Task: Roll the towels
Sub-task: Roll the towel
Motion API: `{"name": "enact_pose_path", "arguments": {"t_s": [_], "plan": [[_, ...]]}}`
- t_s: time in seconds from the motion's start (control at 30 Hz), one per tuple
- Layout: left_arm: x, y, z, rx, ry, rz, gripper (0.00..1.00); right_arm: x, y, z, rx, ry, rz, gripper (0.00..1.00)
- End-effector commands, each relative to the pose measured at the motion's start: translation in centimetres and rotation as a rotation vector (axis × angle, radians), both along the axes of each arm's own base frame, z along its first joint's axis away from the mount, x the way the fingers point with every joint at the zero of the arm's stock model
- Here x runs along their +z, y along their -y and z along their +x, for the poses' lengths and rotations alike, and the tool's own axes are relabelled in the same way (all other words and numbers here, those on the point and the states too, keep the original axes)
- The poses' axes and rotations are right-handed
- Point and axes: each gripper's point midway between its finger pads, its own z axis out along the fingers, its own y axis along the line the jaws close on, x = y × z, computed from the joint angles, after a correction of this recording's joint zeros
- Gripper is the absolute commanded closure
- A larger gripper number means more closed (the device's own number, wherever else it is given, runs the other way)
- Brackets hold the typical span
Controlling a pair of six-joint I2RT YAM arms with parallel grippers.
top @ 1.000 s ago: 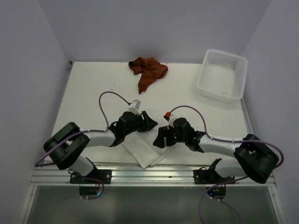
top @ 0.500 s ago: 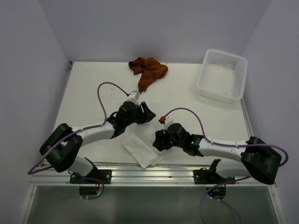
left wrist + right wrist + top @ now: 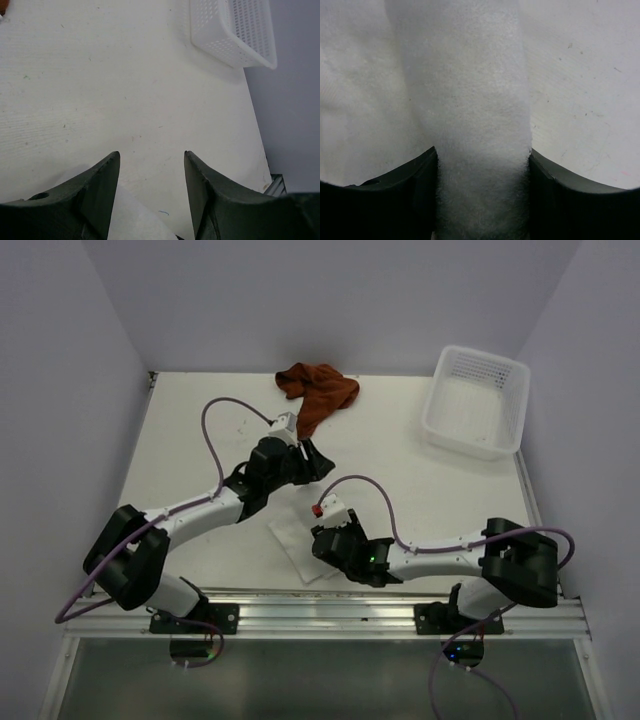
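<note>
Right gripper: clenched on the white towel, low over the table at about 6 o'clock in the top view, close to the near edge. In the right wrist view, a thick band of the white towel between the two dark fingers, filling the whole gap and touching both inner faces; running from there toward 12 o'clock, a little wider at the far end. Cannot tell whether rolled or only folded.

Left gripper: released, with nothing between the jaws. Near the middle of the table, at 12 o'clock from the white towel and apart from it. In the left wrist view, only bare table in the gap of the left gripper, and a pale corner of cloth low in the picture, at about 6 o'clock.

Rust-brown towel: crumpled at 12 o'clock, at the far edge, well apart from the right gripper.

White basket: at 2 o'clock, far right corner, seen also at 1 o'clock by the left wrist camera.
</note>
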Motion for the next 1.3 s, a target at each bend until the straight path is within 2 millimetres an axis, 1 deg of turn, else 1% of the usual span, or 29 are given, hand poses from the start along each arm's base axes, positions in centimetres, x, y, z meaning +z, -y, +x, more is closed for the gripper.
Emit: {"name": "enact_pose_path", "arguments": {"t_s": [0.0,0.03,0.07,0.1,0.13,0.17,0.2,0.27,0.3,0.37,0.43,0.5,0.7,0.83,0.87,0.9,0.93,1.03,1.17,1.27], "plan": [[1.4,1.0,0.6,-0.038,0.031,-0.018,0.42,0.4,2.4,1.7,-0.117,0.124,-0.195,0.41],[1.2,1.1,0.5,-0.048,0.025,-0.018,0.42,0.6,2.4,1.8,-0.125,0.159,-0.229,0.41],[1.2,1.3,0.5,-0.054,0.025,-0.027,0.42,0.7,1.8,1.8,-0.130,0.176,-0.251,0.40],[1.2,1.5,0.4,-0.064,0.019,-0.031,0.42,0.5,2.2,1.7,-0.132,0.185,-0.302,0.40],[1.0,1.6,0.3,-0.068,0.011,-0.036,0.42,0.9,2.2,1.6,-0.142,0.222,-0.330,0.39],[1.0,1.8,0.3,-0.074,0.013,-0.043,0.42,1.3,1.7,1.7,-0.148,0.234,-0.333,0.38],[1.0,1.9,0.2,-0.083,0.010,-0.049,0.42,0.8,1.9,1.5,-0.138,0.239,-0.387,0.37],[0.8,2.3,0.1,-0.089,0.005,-0.061,0.42,1.2,1.1,1.2,-0.135,0.266,-0.402,0.36],[0.8,2.4,-0.1,-0.099,0.003,-0.069,0.42,0.8,1.3,1.0,-0.126,0.269,-0.446,0.36],[0.6,2.9,-0.3,-0.111,-0.003,-0.091,0.42,1.0,0.6,0.7,-0.111,0.281,-0.463,0.35],[0.3,3.6,-0.7,-0.138,-0.015,-0.111,0.43,0.6,0.4,0.5,-0.097,0.280,-0.492,0.33],[0.6,4.1,-1.1,-0.150,-0.013,-0.152,0.44,0.7,0.1,0.3,-0.087,0.285,-0.509,0.33],[2.0,5.3,-1.6,-0.175,0.018,-0.204,0.43,-0.3,-0.5,-0.2,-0.066,0.273,-0.547,0.31],[-0.3,5.3,-2.3,-0.179,-0.037,-0.193,0.43,-0.5,-0.5,-0.4,-0.063,0.262,-0.542,0.30],[-1.7,5.0,-2.9,-0.175,-0.065,-0.181,0.43,-0.5,-0.5,-0.4,-0.064,0.262,-0.542,0.30],[-2.4,4.9,-3.2,-0.171,-0.076,-0.179,0.43,-0.5,-0.5,-0.4,-0.064,0.260,-0.544,0.29],[-3.5,4.6,-3.8,-0.169,-0.098,-0.175,0.43,-0.5,-0.5,-0.4,-0.063,0.258,-0.544,0.29],[-5.4,4.1,-4.6,-0.156,-0.131,-0.159,0.44,-0.5,-0.6,-0.5,-0.063,0.247,-0.529,0.27],[-7.1,3.5,-4.9,-0.133,-0.153,-0.129,0.44,-0.4,-1.0,-0.7,-0.067,0.231,-0.499,0.23],[-8.2,3.0,-5.0,-0.112,-0.166,-0.109,0.44,0.1,-1.3,-0.7,-0.071,0.225,-0.468,0.18]]}}
